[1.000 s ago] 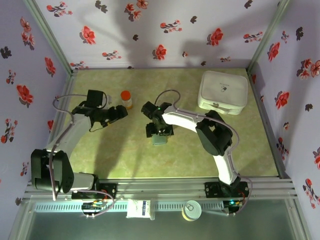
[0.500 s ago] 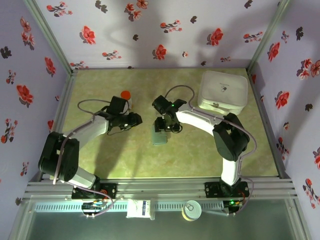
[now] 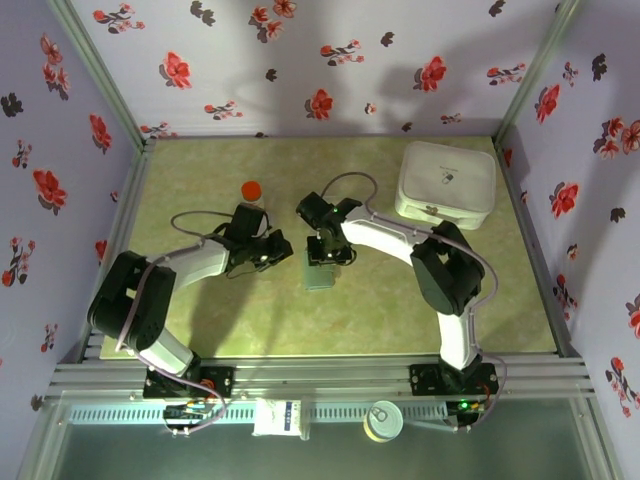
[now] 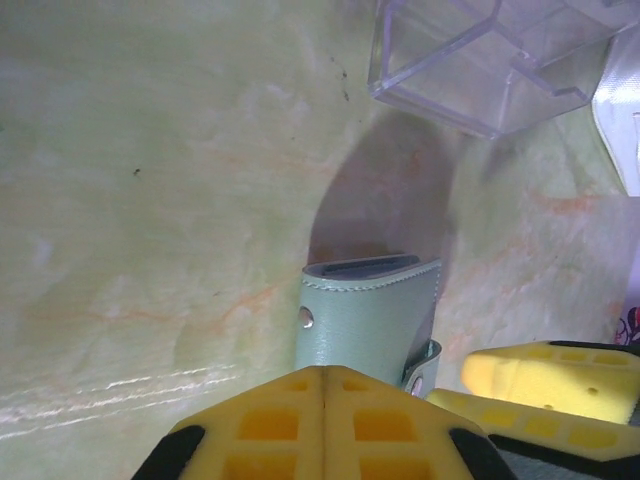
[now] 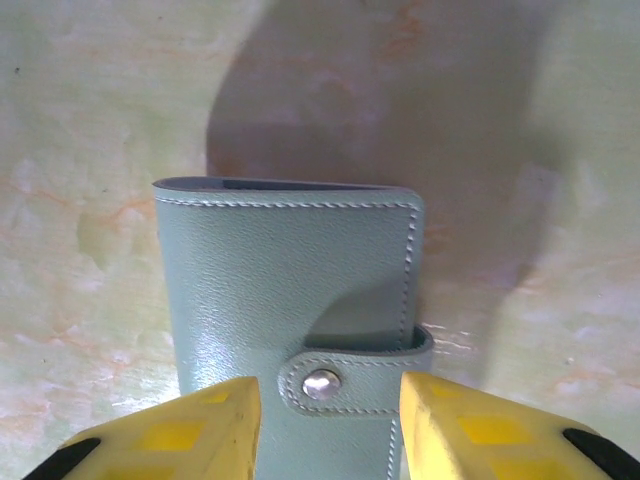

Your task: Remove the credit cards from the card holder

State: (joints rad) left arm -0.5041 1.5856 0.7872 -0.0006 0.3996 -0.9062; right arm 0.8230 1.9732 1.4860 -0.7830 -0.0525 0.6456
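The card holder (image 3: 320, 276) (image 5: 290, 280) lies flat and closed on the table, a pale grey-green case with its snap strap (image 5: 352, 382) fastened. The credit cards are hidden inside it. My right gripper (image 3: 323, 254) (image 5: 330, 400) hovers over the strap end, open, one yellow finger on each side of the snap and neither touching it. My left gripper (image 3: 284, 250) (image 4: 325, 372) is shut with nothing between its pads, its tip right at the holder's (image 4: 365, 310) left edge. In the left wrist view the right gripper's fingers (image 4: 545, 372) sit beside the holder's strap.
A clear plastic square (image 4: 470, 60) lies just beyond the holder. A small bottle with an orange cap (image 3: 252, 192) stands behind my left arm. A big white rounded box (image 3: 447, 182) occupies the back right corner. Flowered walls close in the table on three sides.
My left arm has swung in from the left to the holder's edge and its jaws have shut. My right gripper's jaws have narrowed around the strap end.
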